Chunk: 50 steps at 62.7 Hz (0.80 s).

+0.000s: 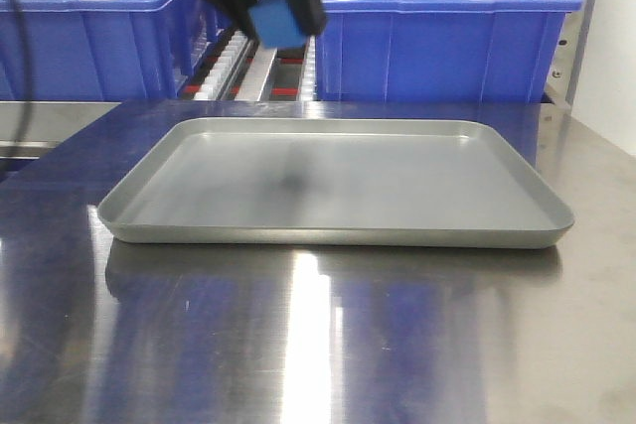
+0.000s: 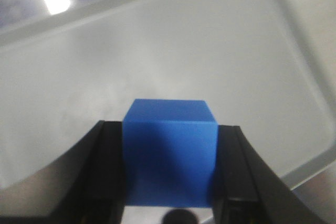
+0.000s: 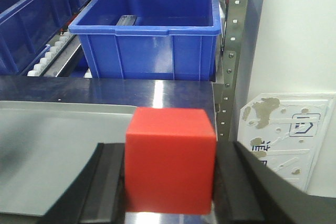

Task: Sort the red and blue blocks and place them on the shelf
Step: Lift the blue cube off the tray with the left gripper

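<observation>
In the front view my left gripper (image 1: 270, 7) hangs high above the grey tray (image 1: 199, 235), shut on the blue block (image 1: 278, 21). The left wrist view shows the blue block (image 2: 169, 156) clamped between both black fingers (image 2: 107, 177), with the tray floor (image 2: 157, 51) beneath. My right gripper (image 3: 170, 148) is shut on the red block (image 3: 170, 163), held in front of the tray's right end (image 3: 47, 150) and facing the shelf (image 3: 233, 51). Neither the right gripper nor the red block shows in the front view.
Big blue bins (image 1: 437, 32) (image 1: 79, 32) stand on the shelf's white roller tracks (image 1: 234, 57) behind the steel tabletop (image 1: 318, 345). One open blue bin (image 3: 152, 30) faces the right gripper. A white panel (image 3: 286, 129) leans to the right of the shelf post.
</observation>
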Each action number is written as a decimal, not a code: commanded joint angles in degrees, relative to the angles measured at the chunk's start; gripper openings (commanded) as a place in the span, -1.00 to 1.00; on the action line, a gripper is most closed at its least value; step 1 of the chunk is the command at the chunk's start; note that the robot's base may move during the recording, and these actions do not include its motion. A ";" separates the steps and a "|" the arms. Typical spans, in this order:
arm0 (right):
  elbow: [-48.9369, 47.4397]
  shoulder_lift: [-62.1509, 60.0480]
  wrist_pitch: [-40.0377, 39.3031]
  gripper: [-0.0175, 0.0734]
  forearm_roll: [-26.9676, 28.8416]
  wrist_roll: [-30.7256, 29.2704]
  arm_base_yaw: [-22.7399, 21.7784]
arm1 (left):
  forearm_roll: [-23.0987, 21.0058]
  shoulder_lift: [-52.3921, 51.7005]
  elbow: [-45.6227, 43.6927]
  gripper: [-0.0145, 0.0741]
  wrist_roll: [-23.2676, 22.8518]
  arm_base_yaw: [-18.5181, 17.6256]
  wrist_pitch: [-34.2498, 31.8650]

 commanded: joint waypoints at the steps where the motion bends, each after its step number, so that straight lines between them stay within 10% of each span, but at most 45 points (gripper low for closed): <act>1: -1.57 0.47 -4.94 -0.49 0.13 0.00 -0.31 | -3.61 -5.50 2.37 -0.39 1.70 -0.27 -8.97; 31: -1.57 0.47 -4.94 -0.49 0.13 0.00 -0.31 | -3.73 -23.85 32.37 -0.39 5.58 1.00 -42.76; 50: -1.57 0.47 -4.94 -0.49 0.13 0.00 -0.31 | -3.27 -40.55 49.60 -0.39 5.58 7.40 -47.77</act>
